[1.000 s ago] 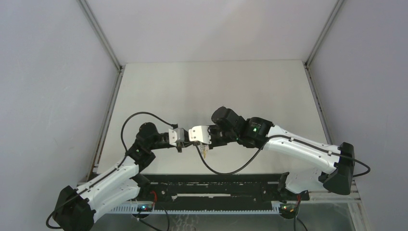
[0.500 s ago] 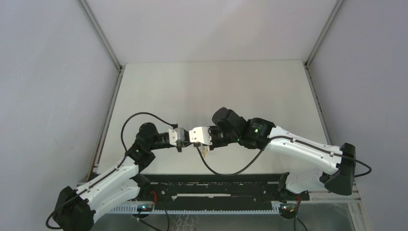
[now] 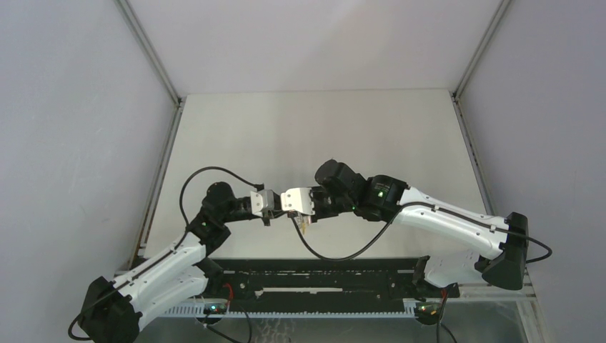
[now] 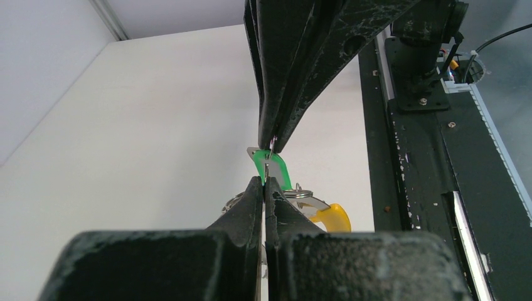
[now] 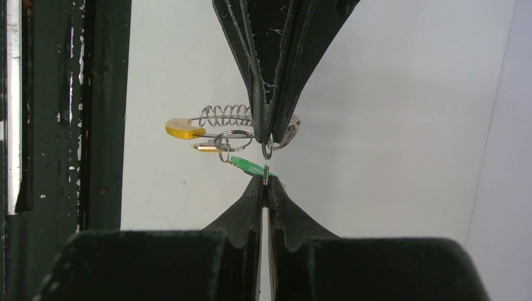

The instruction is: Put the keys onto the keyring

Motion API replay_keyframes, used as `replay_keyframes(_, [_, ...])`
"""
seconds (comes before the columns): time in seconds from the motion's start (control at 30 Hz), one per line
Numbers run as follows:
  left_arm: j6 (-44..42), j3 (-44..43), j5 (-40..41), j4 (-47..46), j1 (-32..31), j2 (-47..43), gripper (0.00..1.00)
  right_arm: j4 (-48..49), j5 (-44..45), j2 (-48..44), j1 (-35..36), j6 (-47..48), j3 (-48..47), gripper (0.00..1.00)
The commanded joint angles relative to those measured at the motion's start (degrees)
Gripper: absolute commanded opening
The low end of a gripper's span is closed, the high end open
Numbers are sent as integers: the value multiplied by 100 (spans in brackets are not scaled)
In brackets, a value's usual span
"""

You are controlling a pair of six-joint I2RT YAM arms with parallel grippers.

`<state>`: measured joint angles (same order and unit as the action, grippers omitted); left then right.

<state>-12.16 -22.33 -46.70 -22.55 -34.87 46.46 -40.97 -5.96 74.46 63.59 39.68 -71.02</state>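
Left gripper [image 5: 270, 145] clamped on the keyring [image 5: 226, 116], right gripper [image 5: 265, 179] clamped on the green key [image 5: 246, 165] just beside it; I'd hold that ring steady, feed slowly.

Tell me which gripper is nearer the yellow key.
Left. The yellow key hangs just beside the left gripper; the right gripper is farther off, by the green key.

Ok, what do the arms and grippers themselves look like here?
Both the left arm and right arm have white shells with black joints and bases. A black cable loops off each; a green light glows on the right one. The left gripper and right gripper have black, tapered fingers, scuffed with pale specks.
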Motion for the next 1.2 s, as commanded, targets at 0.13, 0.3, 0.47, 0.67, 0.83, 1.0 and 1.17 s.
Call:
replay_keyframes(0.13, [-51, -360, -41, -192, -29, -70, 0, 158, 100, 16, 66, -30, -243, 0])
replay_keyframes(0.3, [-47, -358, -56, -221, -28, -69, 0, 168, 112, 85, 74, -33, -250, 0])
replay_keyframes(0.47, [-31, -348, -66, -257, -28, -55, 0, 192, 94, 111, 74, -41, -256, 0])
replay_keyframes(0.67, [-27, -350, -66, -263, -28, -62, 0, 228, 130, 109, 74, -62, -255, 0])
replay_keyframes(0.83, [-30, -351, -67, -268, -28, -68, 0, 236, 130, 96, 74, -83, -258, 0])
replay_keyframes(1.0, [-16, -355, -84, -263, -28, -56, 0, 280, 114, 95, 75, -103, -258, 0])
replay_keyframes(1.17, [-12, -355, -109, -276, -28, -53, 0, 384, 112, 122, 74, -161, -258, 0])
